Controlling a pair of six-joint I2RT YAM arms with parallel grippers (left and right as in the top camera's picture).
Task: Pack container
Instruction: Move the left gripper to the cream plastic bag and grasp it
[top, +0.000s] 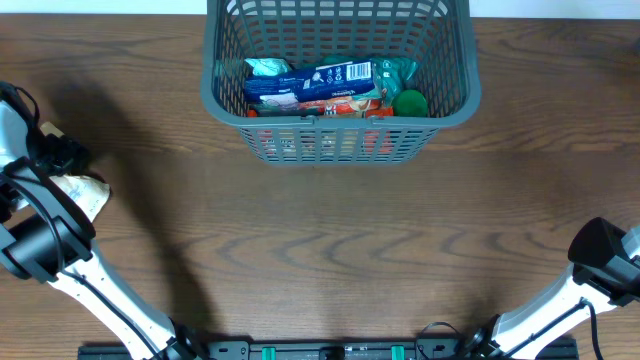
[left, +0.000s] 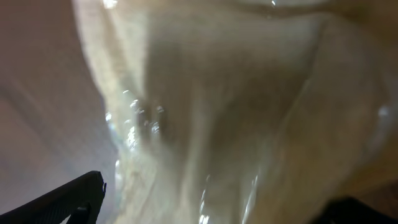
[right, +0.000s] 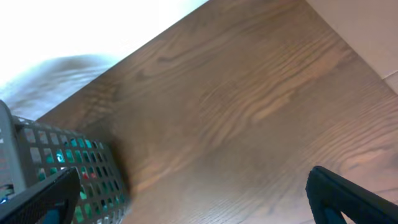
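We see the container at 12 o'clock, packets inside. Our left gripper, at 9 o'clock, has wide jaws around a clear bag. Our right gripper has wide jaws, holding nothing.

Dark brown wood-grain table, bright white beyond its edge.

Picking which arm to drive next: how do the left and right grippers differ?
The left gripper has a pale plastic bag filling the gap between its fingers; the right gripper is open over bare table. The right wrist view catches the basket; the left shows none. Both sit outside the basket.
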